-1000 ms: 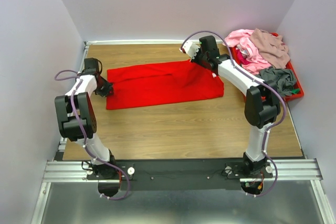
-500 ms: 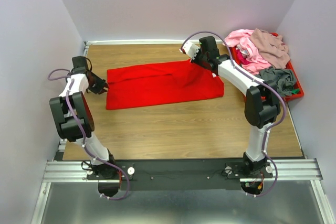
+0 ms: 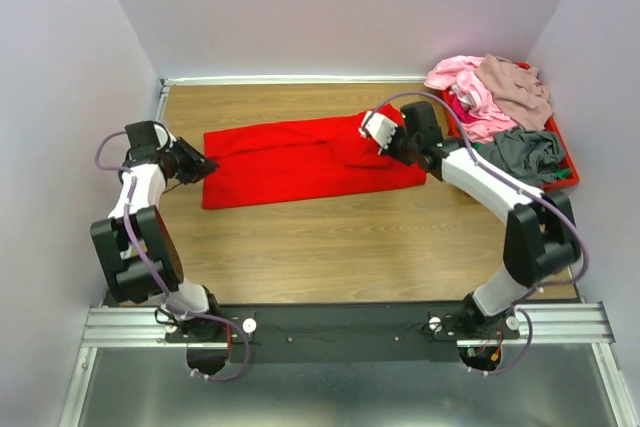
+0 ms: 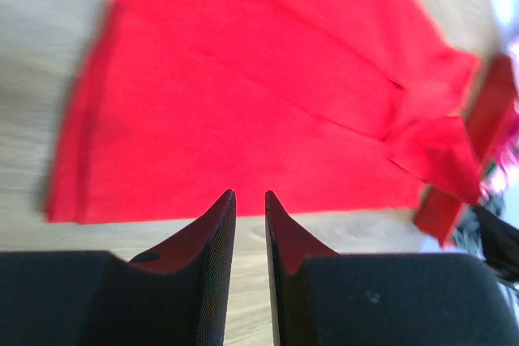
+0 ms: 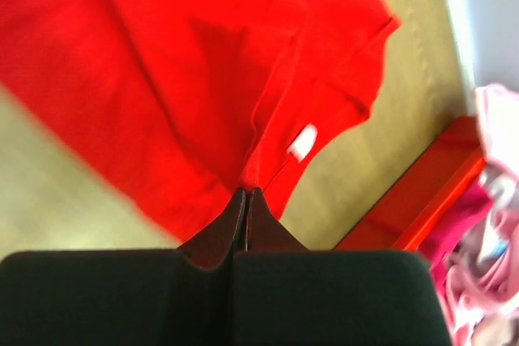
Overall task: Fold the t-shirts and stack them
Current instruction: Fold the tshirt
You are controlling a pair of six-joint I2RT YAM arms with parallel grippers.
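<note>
We risk the red t-shirt [image 3: 290,162] slipping or bunching: right pincer [image 5: 246,191] clamps just a thin ridge at 3 o'clock, left pincer [image 4: 248,194] hangs ajar, empty, at 9 o'clock.

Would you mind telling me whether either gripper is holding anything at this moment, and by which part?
The right gripper pinches the red t-shirt by a fold near its neck label; the left gripper holds nothing.

Red t-shirt [image 3: 290,162] spread out (folded lengthwise) — other shirts [image 3: 495,97] heaped.
</note>
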